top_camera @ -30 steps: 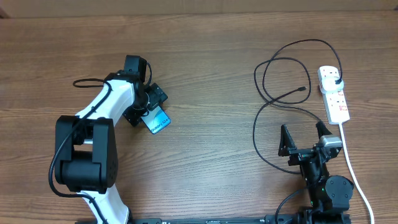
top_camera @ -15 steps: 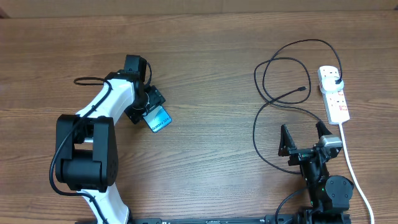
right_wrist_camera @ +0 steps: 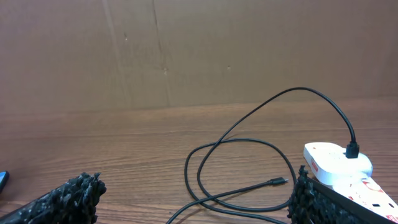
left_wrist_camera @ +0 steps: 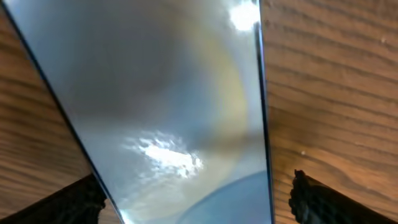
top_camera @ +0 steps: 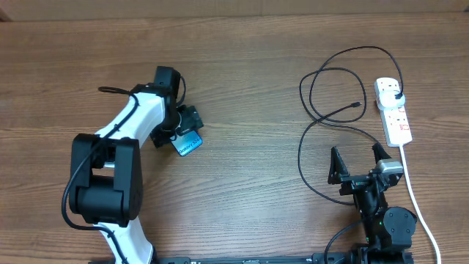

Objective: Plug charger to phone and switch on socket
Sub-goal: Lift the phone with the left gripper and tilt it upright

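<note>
Nearest the robot's base, the right gripper (top_camera: 359,163) sits high over the near edge of the wooden table (top_camera: 249,81). Its arm is folded tight behind it and its two fingers are spread wide with nothing between them. Farther out on the left, the white left arm reaches forward and bends rightward. The left gripper (top_camera: 176,129) points down over the phone (top_camera: 189,144), so from above only the lit blue end with small text peeks out. The left wrist camera fills in the rest: a glossy, glare-streaked screen lies flat between wide-parted fingers (left_wrist_camera: 323,199). A strip of bare wood separates the phone's edge from that finger, so the phone is not gripped. Beyond the right gripper, the overhead view alone shows the whole charger (top_camera: 300,89), a thin black cable in overlapping loops. Its small connector tip (top_camera: 358,105) lies free on the wood, well apart from the phone. The right wrist camera, looking level across the table, adds what the top view flattens: the cable rises off the wood in an arch before dropping to its black plug (right_wrist_camera: 351,149). The plug is seated in the far end of the socket (right_wrist_camera: 339,163). The socket is a white strip with red marks at the table's right side, and its thick white cord (top_camera: 414,198) trails back toward the near edge.
</note>
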Robot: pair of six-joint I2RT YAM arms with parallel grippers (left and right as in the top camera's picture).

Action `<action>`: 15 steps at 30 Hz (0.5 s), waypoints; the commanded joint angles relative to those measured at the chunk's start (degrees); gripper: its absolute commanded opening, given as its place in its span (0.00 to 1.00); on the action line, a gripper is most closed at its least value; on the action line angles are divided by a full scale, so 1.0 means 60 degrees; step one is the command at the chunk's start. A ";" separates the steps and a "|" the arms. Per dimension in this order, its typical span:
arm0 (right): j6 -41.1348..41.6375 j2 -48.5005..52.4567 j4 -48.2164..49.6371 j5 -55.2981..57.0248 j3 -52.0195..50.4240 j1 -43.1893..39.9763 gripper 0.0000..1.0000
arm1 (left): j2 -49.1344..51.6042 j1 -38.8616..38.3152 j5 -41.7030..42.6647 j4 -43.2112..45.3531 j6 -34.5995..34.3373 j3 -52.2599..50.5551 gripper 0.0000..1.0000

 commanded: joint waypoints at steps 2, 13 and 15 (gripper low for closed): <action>-0.0029 -0.0113 0.0033 0.0084 -0.0102 0.0007 1.00 | 0.0368 0.0062 0.0087 -0.0306 -0.0576 0.0379 1.00; -0.0033 -0.0113 0.0033 0.0084 -0.0102 0.0007 1.00 | 0.0514 0.0259 -0.0736 -0.1217 -0.0761 0.1537 1.00; -0.0029 -0.0113 0.0033 0.0084 -0.0102 0.0007 1.00 | 0.0652 0.0426 -0.0506 -0.1311 -0.0780 0.1552 1.00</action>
